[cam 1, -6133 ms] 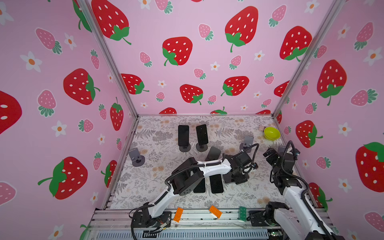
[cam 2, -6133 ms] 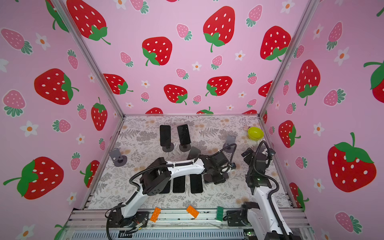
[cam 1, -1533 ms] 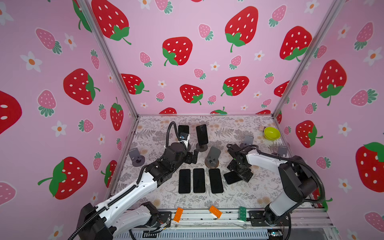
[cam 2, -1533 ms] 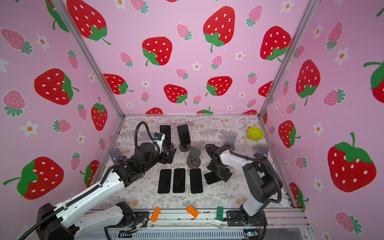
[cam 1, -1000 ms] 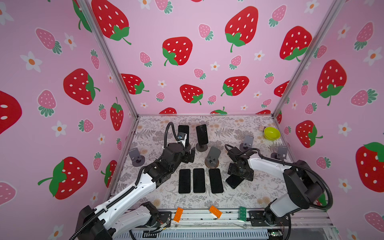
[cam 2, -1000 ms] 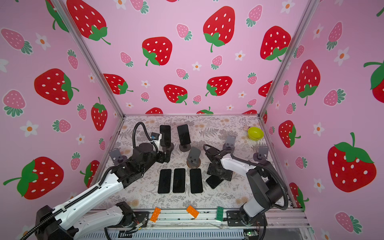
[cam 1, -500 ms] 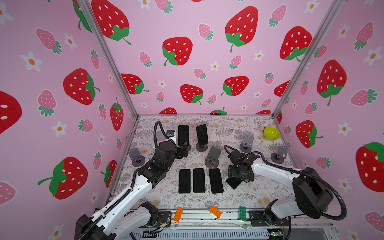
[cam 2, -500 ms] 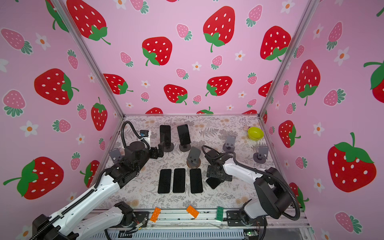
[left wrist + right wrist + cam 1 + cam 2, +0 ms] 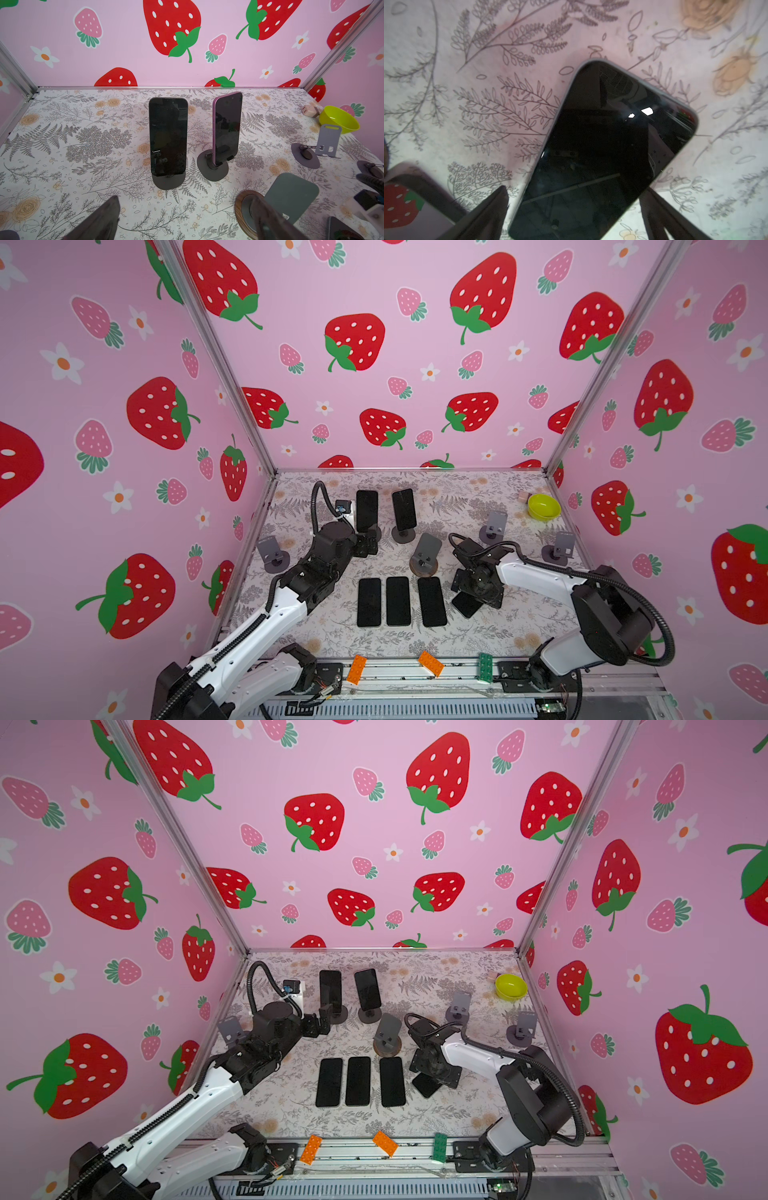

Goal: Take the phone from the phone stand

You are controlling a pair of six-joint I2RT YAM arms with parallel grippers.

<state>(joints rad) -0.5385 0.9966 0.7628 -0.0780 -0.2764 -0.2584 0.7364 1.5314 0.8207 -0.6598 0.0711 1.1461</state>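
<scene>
Being aimed at the left standing phone (image 9: 168, 137), the open left end effector (image 9: 368, 542) needs moving in to it next; the right end effector (image 9: 574, 190) is open too.

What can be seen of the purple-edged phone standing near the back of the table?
The purple-edged phone is a slim slab with a dark, glossy screen and a purple frame with rounded corners. It stands upright in portrait, leaning slightly back, its lower edge held in the lip of a dark grey stand with a round base. A black phone stands beside it, apart. Nothing else touches it.
</scene>
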